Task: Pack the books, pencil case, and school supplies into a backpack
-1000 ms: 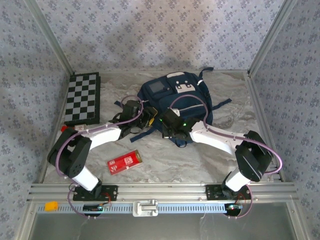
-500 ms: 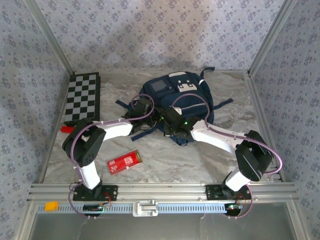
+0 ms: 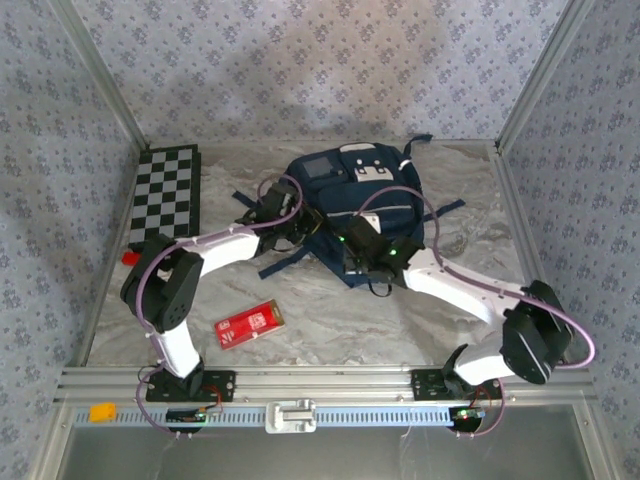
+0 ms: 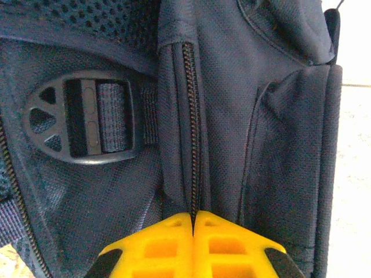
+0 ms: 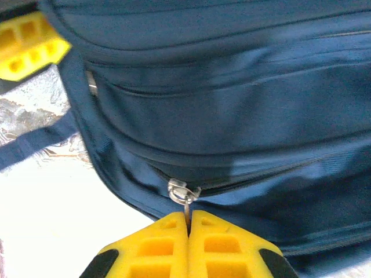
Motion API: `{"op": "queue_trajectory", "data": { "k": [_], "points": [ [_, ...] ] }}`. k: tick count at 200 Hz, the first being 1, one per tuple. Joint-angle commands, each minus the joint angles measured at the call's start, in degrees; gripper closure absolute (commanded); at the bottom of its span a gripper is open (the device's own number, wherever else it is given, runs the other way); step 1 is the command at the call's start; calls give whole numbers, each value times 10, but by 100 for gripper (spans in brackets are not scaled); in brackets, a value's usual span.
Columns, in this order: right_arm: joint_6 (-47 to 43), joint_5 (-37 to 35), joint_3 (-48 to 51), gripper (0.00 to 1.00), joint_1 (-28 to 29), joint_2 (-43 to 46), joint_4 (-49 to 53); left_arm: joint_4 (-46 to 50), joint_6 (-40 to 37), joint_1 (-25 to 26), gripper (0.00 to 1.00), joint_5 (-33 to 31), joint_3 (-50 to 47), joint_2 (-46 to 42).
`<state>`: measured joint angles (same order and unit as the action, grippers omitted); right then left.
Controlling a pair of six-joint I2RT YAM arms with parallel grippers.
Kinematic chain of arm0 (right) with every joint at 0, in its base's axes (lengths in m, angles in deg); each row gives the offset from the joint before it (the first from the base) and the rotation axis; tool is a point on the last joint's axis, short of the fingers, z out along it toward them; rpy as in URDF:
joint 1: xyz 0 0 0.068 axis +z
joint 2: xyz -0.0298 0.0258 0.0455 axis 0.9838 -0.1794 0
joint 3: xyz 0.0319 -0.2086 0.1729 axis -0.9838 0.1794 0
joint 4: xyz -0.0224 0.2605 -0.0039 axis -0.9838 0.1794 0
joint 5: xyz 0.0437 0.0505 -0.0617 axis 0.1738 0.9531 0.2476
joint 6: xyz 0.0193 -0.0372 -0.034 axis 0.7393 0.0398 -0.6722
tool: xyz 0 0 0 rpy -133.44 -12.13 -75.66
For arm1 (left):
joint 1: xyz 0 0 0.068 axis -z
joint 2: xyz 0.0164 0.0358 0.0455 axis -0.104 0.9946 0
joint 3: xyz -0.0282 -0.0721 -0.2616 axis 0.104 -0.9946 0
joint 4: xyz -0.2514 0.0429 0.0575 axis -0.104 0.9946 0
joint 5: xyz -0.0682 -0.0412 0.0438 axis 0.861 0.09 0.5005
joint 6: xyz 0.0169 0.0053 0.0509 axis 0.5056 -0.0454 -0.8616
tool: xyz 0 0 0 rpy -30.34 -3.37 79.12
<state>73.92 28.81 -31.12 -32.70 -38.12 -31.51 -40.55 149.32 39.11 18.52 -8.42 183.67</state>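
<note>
The navy backpack (image 3: 365,195) lies flat at the back middle of the table. My left gripper (image 3: 303,222) is at its left side, its yellow fingertips (image 4: 192,215) shut on the fabric along the zipper seam (image 4: 190,116). My right gripper (image 3: 350,238) is at the bag's near edge, shut (image 5: 188,215) on the metal zipper pull (image 5: 184,192). Behind that pull the zipper gapes slightly. The red pencil case (image 3: 250,323) lies on the table near the front left, apart from both arms. The books are out of view.
A black-and-white chequered board (image 3: 165,195) lies along the left wall, with a small red block (image 3: 130,257) by its near end. Dark straps (image 3: 285,262) trail from the bag onto the marbled tabletop (image 3: 340,320). A strap buckle (image 4: 81,119) sits left of the seam.
My left gripper has moved back and right onto the backpack's left side and has closed there. The right arm has swung right with the zipper pull, and the bag has shifted slightly.
</note>
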Motion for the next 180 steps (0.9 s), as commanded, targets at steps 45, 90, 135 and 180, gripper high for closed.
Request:
{"op": "queue_trajectory", "data": {
  "k": [45,90,135,180],
  "points": [
    [-77,35,11,100,-5,68,82,34,-78,-63,100,22,140,73],
    [-75,47,-12,100,-19,26,37,75,-114,-66,99,46,160,64],
    [-73,61,-43,90,-10,0,43,39,-78,-61,100,48,104,34],
    [-63,107,-33,59,-20,-16,-18,54,-78,-57,100,43,108,32]
  ]
}}
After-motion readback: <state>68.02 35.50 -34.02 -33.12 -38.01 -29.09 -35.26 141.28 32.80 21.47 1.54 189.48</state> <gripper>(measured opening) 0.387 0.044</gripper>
